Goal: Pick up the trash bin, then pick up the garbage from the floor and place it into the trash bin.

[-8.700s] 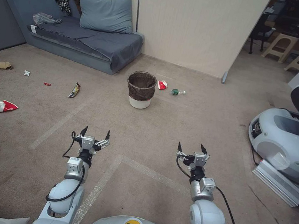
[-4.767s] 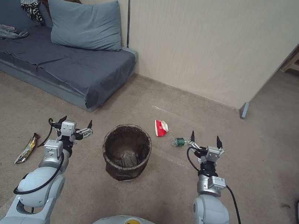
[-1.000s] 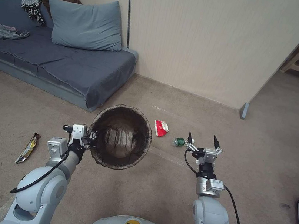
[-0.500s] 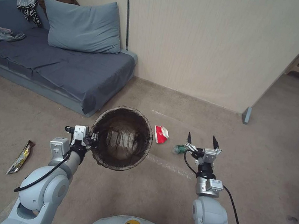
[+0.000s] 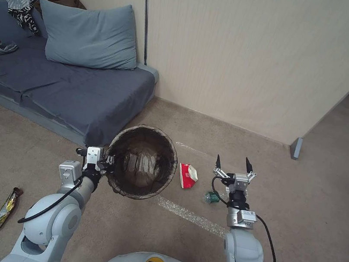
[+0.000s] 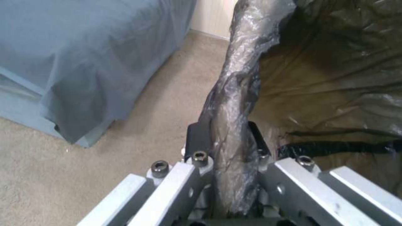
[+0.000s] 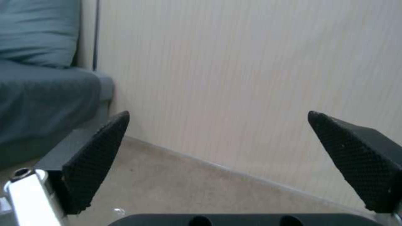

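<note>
My left gripper (image 5: 107, 164) is shut on the rim of the trash bin (image 5: 141, 161), holding it off the floor with its dark-bagged mouth facing me. In the left wrist view the fingers (image 6: 197, 141) pinch the bag-covered rim (image 6: 232, 103). My right gripper (image 5: 231, 164) hangs open and empty above the floor, its black pads (image 7: 94, 160) spread wide. Garbage lies on the carpet: a crushed red-and-white cup (image 5: 187, 176) just right of the bin, a clear bottle with a green label (image 5: 211, 197) beside my right wrist, and a gold snack wrapper (image 5: 1, 213) at the lower left.
A grey-blue sofa (image 5: 58, 87) with a pillow (image 5: 88, 35) and clothes stands at the left. A beige partition wall (image 5: 247, 54) runs close ahead, ending at a foot (image 5: 296, 148). Open carpet lies to the right. A pale tape strip (image 5: 188, 214) crosses the floor.
The whole view has shifted as I drive forward: the cup and bottle sit nearer, the wall closer. Across the earlier frames my left gripper took the bin's rim and lifted it.
</note>
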Available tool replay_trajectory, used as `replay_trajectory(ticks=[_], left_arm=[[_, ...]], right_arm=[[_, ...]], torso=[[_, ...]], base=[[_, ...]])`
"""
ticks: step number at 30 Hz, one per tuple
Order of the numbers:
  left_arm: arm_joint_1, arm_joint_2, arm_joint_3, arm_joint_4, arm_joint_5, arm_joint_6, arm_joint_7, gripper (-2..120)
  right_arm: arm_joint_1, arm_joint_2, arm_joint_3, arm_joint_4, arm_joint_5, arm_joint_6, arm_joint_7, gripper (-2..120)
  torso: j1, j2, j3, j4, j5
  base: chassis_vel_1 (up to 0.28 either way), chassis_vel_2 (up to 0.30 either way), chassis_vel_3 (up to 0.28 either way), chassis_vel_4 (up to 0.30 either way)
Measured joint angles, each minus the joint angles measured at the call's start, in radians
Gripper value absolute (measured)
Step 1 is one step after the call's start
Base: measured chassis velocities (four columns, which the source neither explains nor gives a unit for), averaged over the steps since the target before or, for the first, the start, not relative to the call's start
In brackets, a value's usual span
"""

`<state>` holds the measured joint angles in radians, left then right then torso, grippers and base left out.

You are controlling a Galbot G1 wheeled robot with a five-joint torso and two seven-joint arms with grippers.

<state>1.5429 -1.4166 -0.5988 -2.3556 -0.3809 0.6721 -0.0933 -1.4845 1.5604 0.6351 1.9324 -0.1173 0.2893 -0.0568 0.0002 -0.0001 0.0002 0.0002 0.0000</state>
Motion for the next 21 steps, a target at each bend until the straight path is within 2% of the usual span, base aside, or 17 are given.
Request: replay_trajectory(ticks=[4,6,7,8,11,12,14,16,17,19,21], left_arm=[[0.000,0.003,0.001,-0.002,0.000,0.002,0.000,2],[0.001,0.005,0.000,-0.004,0.000,0.003,0.000,2],[0.001,0.005,0.000,-0.004,0.000,0.003,0.000,2],[0.001,0.006,0.000,-0.005,0.001,0.003,0.000,2],[0.003,0.006,0.002,-0.007,0.004,0.004,0.000,2],[0.003,0.006,0.002,-0.007,0.004,0.004,0.000,2],[0.004,0.007,0.002,-0.007,0.007,0.004,0.000,2],[0.007,0.008,0.001,-0.007,0.009,0.004,0.000,2],[0.007,0.008,0.001,-0.007,0.009,0.004,0.000,2],[0.009,0.010,0.000,-0.007,0.009,0.004,0.001,2],[0.009,0.011,-0.001,-0.007,0.009,0.004,0.001,2]], right_arm=[[0.015,-0.061,0.018,-0.008,-0.023,-0.055,-0.047,100],[0.019,-0.105,0.027,-0.009,-0.019,-0.132,-0.087,100],[0.019,-0.105,0.027,-0.009,-0.019,-0.132,-0.087,100],[0.023,-0.142,0.030,-0.016,0.003,-0.213,-0.124,100],[0.031,-0.187,0.039,-0.037,-0.009,-0.312,-0.200,100],[0.031,-0.187,0.039,-0.037,-0.009,-0.312,-0.200,100],[0.039,-0.201,0.054,-0.054,-0.087,-0.311,-0.272,100],[0.056,-0.223,0.091,-0.083,-0.225,-0.238,-0.409,100],[0.056,-0.223,0.091,-0.083,-0.225,-0.238,-0.409,100],[0.071,-0.249,0.113,-0.109,-0.308,-0.168,-0.507,100],[0.080,-0.265,0.113,-0.126,-0.325,-0.147,-0.536,100]], torso=[[0.000,0.000,0.000,-0.0002,0.0000],[0.000,0.000,0.000,-0.0003,0.0001],[0.000,0.000,0.000,-0.0003,0.0001],[0.000,0.000,0.000,-0.0003,0.0002],[0.000,0.000,0.000,-0.0001,0.0003],[0.000,0.000,0.000,-0.0001,0.0003],[0.000,0.000,0.000,-0.0002,0.0003],[0.000,0.000,0.000,-0.0001,0.0003],[0.000,0.000,0.000,-0.0001,0.0003],[0.000,0.000,0.000,-0.0003,0.0002],[0.000,0.000,0.000,-0.0005,0.0002]], base=[[0.034,-0.043,-0.041,0.027],[0.000,0.000,0.000,0.000],[0.000,0.000,0.000,0.000],[0.000,0.000,0.000,0.000],[0.000,0.000,0.000,0.000],[0.000,0.000,0.000,0.000],[0.000,0.000,0.000,0.000],[0.000,0.000,0.000,0.000],[0.000,0.000,0.000,0.000],[0.000,0.000,0.000,0.000],[0.000,0.000,0.000,0.000]])
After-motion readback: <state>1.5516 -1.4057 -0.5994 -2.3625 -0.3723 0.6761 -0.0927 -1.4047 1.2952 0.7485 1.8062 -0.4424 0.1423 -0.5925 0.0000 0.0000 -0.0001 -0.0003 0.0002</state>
